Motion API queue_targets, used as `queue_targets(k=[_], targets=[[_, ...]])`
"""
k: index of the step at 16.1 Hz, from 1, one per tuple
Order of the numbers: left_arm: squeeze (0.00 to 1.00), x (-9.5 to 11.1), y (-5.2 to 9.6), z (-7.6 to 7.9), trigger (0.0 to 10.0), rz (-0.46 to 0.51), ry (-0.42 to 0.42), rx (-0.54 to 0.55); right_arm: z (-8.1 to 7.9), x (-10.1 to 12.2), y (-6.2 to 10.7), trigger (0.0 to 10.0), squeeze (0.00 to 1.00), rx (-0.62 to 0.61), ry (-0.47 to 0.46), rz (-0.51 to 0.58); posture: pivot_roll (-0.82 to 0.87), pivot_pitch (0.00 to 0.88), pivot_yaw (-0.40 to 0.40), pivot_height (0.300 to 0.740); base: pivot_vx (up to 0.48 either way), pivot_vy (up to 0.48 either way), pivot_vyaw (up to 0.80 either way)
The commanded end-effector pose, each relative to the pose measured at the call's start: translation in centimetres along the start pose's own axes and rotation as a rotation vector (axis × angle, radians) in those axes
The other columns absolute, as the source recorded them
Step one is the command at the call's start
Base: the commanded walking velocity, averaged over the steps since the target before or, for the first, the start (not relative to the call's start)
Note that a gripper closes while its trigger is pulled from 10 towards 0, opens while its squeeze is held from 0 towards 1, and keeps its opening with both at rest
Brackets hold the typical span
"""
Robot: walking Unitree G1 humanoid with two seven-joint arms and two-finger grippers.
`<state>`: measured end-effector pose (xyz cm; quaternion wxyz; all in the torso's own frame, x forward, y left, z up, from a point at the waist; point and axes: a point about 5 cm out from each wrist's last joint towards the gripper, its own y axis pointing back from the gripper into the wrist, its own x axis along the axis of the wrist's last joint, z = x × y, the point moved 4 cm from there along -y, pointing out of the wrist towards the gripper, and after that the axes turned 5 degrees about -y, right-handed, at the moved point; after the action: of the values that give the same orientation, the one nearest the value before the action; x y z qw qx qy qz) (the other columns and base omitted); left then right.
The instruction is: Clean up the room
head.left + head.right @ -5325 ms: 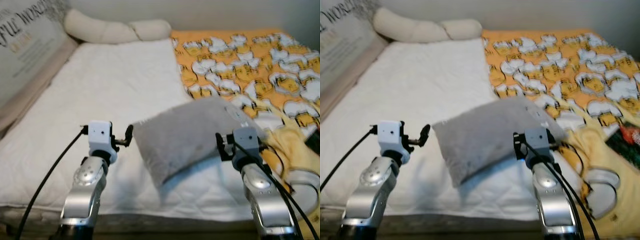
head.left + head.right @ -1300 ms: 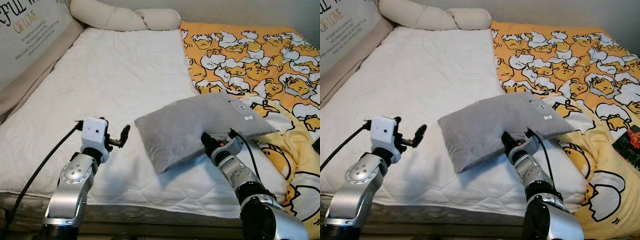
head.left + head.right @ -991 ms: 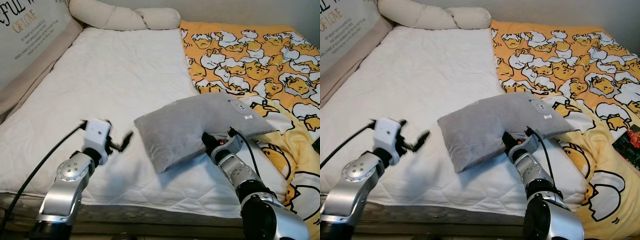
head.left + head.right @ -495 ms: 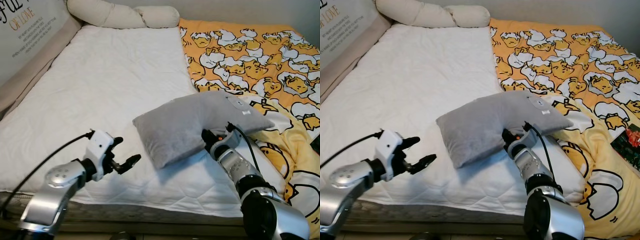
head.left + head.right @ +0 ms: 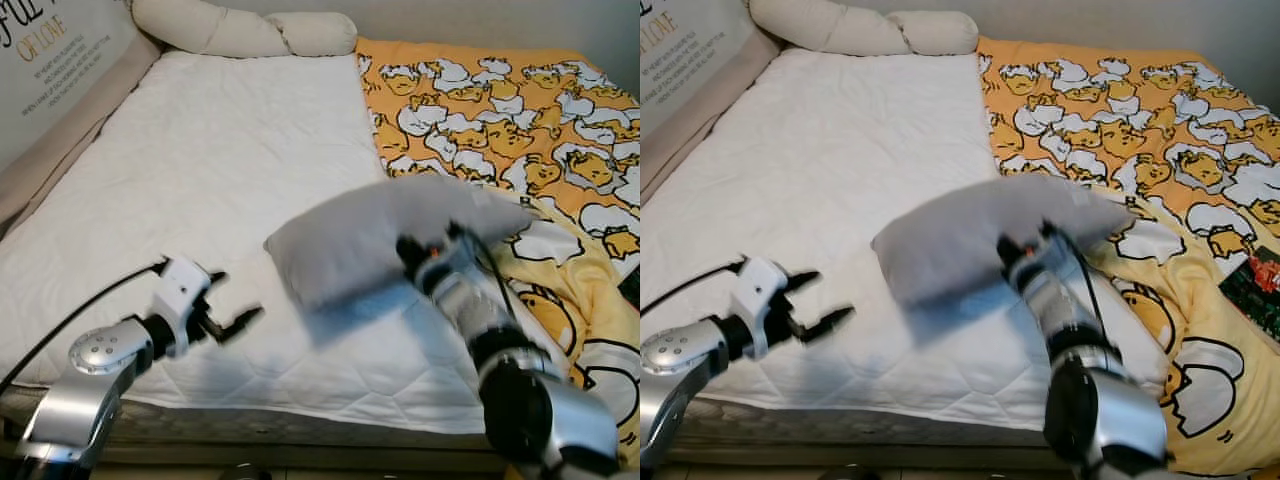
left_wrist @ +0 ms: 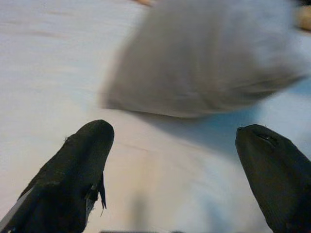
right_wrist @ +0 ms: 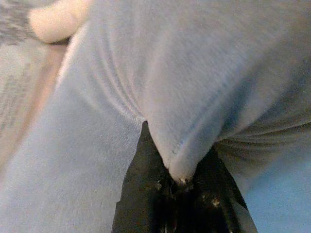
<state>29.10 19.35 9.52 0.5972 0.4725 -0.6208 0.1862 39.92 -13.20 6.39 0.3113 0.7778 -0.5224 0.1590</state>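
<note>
A grey pillow [image 5: 350,235] hangs tilted just above the white mattress [image 5: 220,150], blurred by motion, casting a shadow below it. My right gripper [image 5: 412,252] is shut on the pillow's near edge; the right wrist view shows both black fingers [image 7: 146,170] pinching the pillow [image 7: 194,73] seam. My left gripper [image 5: 232,302] is open, low over the mattress to the left of the pillow and apart from it. In the left wrist view its fingers [image 6: 82,160] are spread wide, with the pillow [image 6: 209,63] ahead of them.
A yellow blanket [image 5: 500,100] with a cartoon print covers the bed's right half. A long cream bolster [image 5: 240,35] lies at the head of the bed. A lettered board [image 5: 50,60] lines the left side. The mattress's front edge is just below my arms.
My right gripper has raised the pillow's near edge, so the pillow lifts off the mattress. My left arm has turned toward the pillow, its gripper still open.
</note>
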Motion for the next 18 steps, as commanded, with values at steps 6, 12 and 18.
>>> queue_targets(k=[6,12,18], targets=[[0.00,1.6,1.9,-7.3,10.0,0.074,0.060,0.402,-14.1,1.0,-1.6,0.0,0.00,0.399,0.102,-0.066,0.11,0.000,-0.053,0.740,0.000,0.000,0.00],[0.00,1.2,2.6,-8.2,10.0,0.089,0.150,0.510,-15.3,4.4,1.2,0.0,0.00,0.616,0.035,-0.122,0.09,0.000,-0.040,0.740,0.000,0.000,0.00],[1.00,2.5,1.0,-8.3,10.0,0.206,0.260,0.416,5.4,-0.8,3.5,0.0,0.00,-0.003,0.231,-0.307,0.04,0.000,0.014,0.740,0.000,0.000,0.00]])
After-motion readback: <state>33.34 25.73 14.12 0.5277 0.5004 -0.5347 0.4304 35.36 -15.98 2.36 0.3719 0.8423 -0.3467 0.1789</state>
